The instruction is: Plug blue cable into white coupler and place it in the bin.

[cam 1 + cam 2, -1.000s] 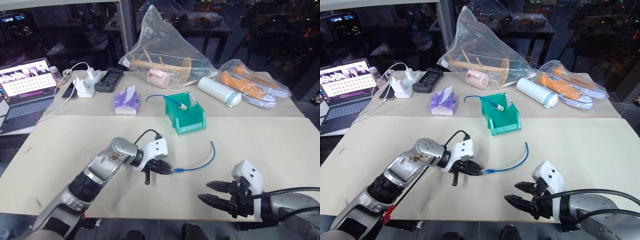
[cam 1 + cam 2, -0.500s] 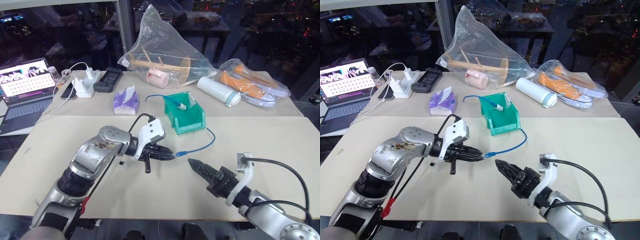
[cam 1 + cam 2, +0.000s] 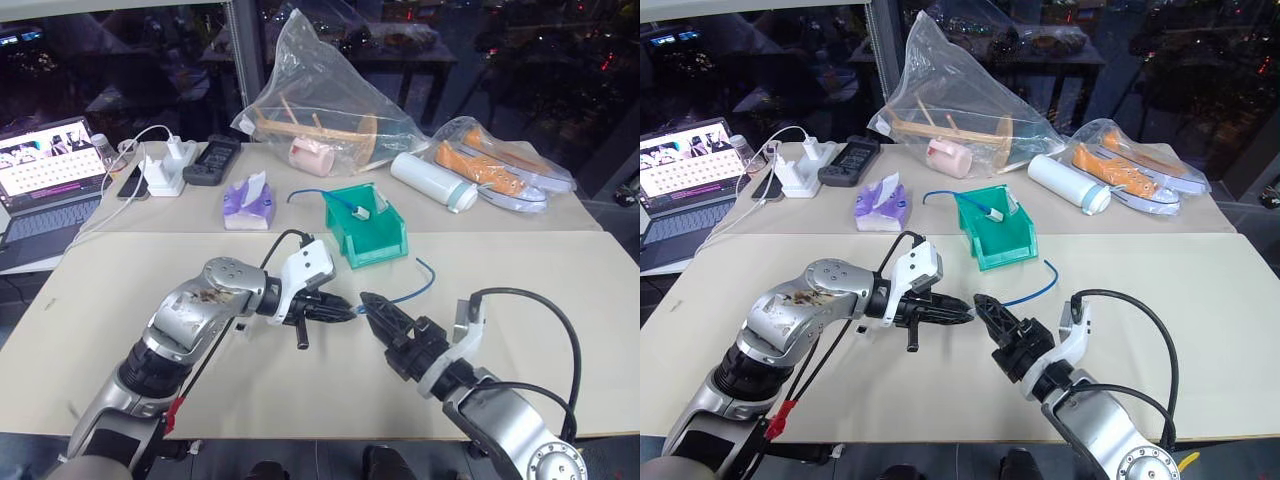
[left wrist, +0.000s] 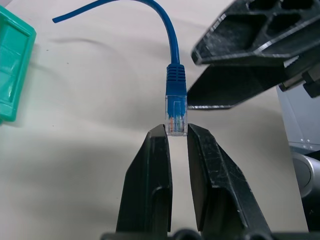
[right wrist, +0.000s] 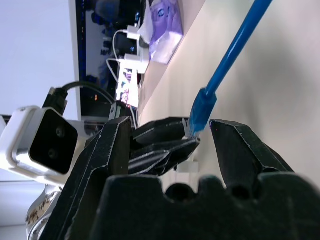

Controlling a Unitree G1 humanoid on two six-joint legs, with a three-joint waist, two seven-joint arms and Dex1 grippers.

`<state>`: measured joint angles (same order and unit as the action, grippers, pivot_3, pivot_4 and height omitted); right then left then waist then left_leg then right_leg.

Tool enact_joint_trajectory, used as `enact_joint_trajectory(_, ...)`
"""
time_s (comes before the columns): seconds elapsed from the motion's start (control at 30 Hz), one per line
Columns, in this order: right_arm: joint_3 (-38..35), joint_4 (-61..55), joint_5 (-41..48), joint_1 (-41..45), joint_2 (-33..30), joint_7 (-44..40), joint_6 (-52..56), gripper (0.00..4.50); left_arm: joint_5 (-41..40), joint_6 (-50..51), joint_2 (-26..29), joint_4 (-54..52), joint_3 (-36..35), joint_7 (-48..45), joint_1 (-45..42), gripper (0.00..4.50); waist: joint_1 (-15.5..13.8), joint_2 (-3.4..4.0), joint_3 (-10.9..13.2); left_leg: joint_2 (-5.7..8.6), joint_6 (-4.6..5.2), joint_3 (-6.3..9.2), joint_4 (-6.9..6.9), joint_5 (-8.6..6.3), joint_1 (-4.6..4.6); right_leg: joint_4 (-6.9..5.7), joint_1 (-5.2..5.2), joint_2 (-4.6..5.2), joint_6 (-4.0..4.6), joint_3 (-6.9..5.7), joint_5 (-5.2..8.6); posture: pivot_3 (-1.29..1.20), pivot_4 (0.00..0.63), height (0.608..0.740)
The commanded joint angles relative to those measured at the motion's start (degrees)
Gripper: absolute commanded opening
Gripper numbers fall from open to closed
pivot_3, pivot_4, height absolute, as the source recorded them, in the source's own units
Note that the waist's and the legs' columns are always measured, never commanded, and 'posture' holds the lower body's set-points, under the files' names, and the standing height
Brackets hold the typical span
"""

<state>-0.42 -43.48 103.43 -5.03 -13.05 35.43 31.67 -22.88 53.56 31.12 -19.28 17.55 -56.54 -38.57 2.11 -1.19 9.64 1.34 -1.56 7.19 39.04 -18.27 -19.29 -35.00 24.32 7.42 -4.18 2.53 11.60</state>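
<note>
Here, the blue cable (image 4: 172, 60) is pinched by its clear plug in the left gripper (image 4: 176, 134); the right gripper (image 5: 172, 135), fingers spread, is held just beside it, the bin (image 3: 370, 232) at twelve o'clock.

Both head cams sit high, looking forward and down across the table (image 3: 560, 290), near identical. Each wrist cam peers close along its own fingers, from opposite sides, and both catch the blue cable (image 4: 176, 95) plug between the grippers.
</note>
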Motion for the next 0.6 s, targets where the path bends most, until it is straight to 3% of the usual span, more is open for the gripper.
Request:
enact_joint_trajectory(0.03,0.6,-2.1,-1.1,0.8,-1.3,-0.4,-2.2,2.93,-1.3,-0.3,-0.2,-1.7,-0.4,0.5,-0.2,0.07,0.1,0.00,0.0,0.00,0.00,0.00,0.00,0.00,0.00,0.00,0.00,0.00,0.00,0.00,0.00,0.00,0.150,0.740)
enact_joint_trajectory(0.27,1.7,-1.9,-1.4,1.0,-2.8,-0.7,-4.3,2.93,-2.1,0.1,-0.2,-1.8,-0.3,1.2,-0.3,0.07,0.1,0.00,0.0,0.00,0.00,0.00,-0.01,0.00,0.00,0.00,0.00,0.00,0.00,0.00,0.00,0.00,0.150,0.740)
enact_joint_trajectory(0.37,2.5,-1.8,-1.3,1.1,-2.9,-0.7,-4.8,2.22,-2.9,0.4,-0.5,-1.8,-0.3,1.5,-0.3,0.07,0.1,0.00,0.0,0.00,0.00,0.00,-0.01,0.00,-0.01,0.01,0.00,0.00,0.00,0.00,0.00,0.00,0.150,0.740)
enact_joint_trajectory(0.57,2.8,-2.0,-0.9,1.0,-4.1,-0.9,-5.5,0.19,-4.0,1.1,-0.2,-1.9,-0.5,2.2,-0.2,0.07,0.1,0.00,0.0,0.00,0.00,0.00,-0.01,0.00,-0.01,0.01,0.00,0.00,0.01,0.00,0.00,0.00,0.150,0.740)
enact_joint_trajectory(0.6,2.9,-2.0,-0.9,0.9,-4.2,-0.9,-5.7,0.03,-4.2,1.2,-0.2,-2.0,-0.5,2.4,-0.2,0.07,0.1,0.00,0.0,0.00,0.00,0.00,-0.01,0.00,-0.01,0.01,0.00,0.00,0.01,0.00,0.00,0.00,0.150,0.740)
